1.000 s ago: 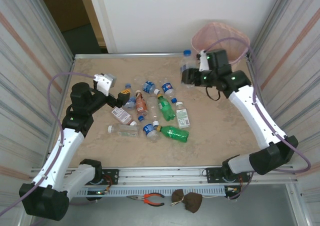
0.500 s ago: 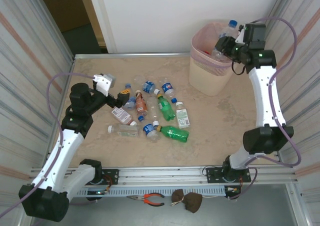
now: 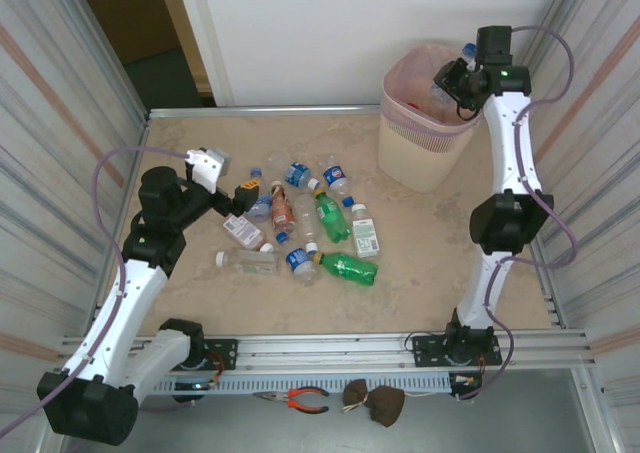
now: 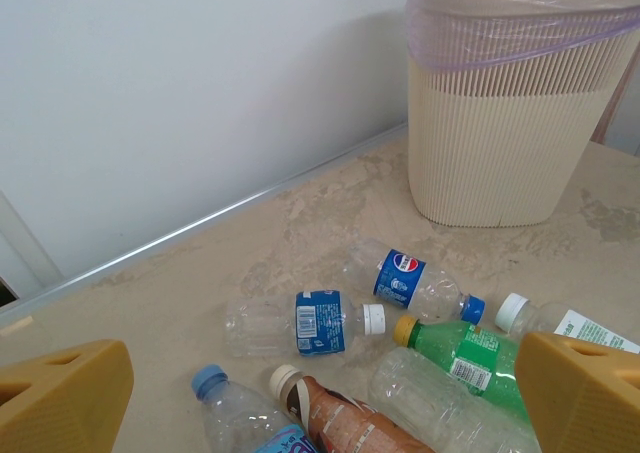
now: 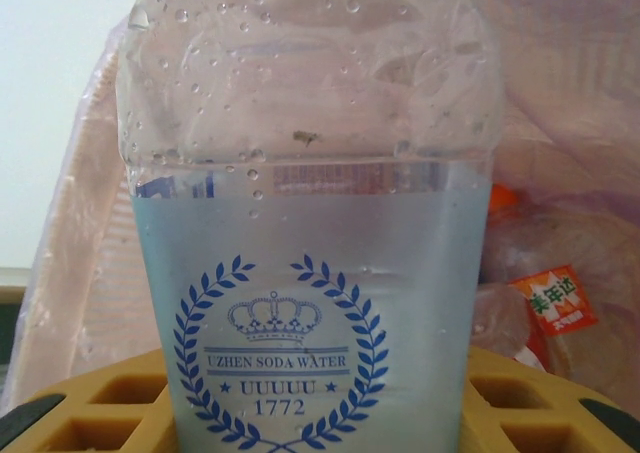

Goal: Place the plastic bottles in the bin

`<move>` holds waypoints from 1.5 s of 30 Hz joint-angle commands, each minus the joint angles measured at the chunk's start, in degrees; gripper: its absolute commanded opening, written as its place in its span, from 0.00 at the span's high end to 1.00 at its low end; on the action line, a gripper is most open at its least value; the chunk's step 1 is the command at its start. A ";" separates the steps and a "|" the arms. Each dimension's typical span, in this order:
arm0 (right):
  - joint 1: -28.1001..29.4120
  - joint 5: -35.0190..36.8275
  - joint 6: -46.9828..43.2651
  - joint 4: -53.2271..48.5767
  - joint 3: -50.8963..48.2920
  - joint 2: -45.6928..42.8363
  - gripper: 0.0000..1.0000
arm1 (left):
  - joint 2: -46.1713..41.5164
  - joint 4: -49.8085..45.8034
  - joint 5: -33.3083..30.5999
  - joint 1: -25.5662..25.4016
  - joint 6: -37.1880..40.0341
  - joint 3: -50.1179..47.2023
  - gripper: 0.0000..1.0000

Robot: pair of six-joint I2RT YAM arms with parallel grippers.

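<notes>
Several plastic bottles (image 3: 310, 223) lie in a loose pile at the table's middle: clear, green and brown ones. In the left wrist view a Pepsi-labelled bottle (image 4: 405, 278), a blue-labelled clear bottle (image 4: 320, 323) and a green bottle (image 4: 465, 353) lie ahead of my open left gripper (image 4: 320, 393). That gripper (image 3: 247, 190) hovers at the pile's left edge, holding nothing. My right gripper (image 3: 455, 73) is raised over the pale pink bin (image 3: 425, 148) at the back right, shut on a clear soda-water bottle (image 5: 310, 273) with a pale blue label. Its blue cap (image 3: 467, 50) points up and away.
A pink liner (image 5: 570, 113) lines the bin, and other bottles (image 5: 540, 303) lie inside it. Striped, pleated curtains flank the table on both sides. Pliers (image 3: 300, 400) lie on the grey surface in front of the table.
The right arm swung from beside the bin up and back over its rim, carrying the clear bottle. The left arm and the pile stayed still.
</notes>
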 commanded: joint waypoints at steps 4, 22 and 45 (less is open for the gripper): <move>2.81 1.32 2.50 -5.64 8.51 6.44 0.54 | -1.29 0.00 0.60 0.04 0.08 -0.33 0.01; 2.65 -0.52 2.53 -10.76 11.61 18.20 0.54 | -1.07 -0.17 0.76 0.09 0.19 -0.18 0.01; 4.35 12.56 -4.14 -19.53 10.81 21.37 0.24 | -0.57 -0.28 1.30 0.06 0.09 0.17 0.01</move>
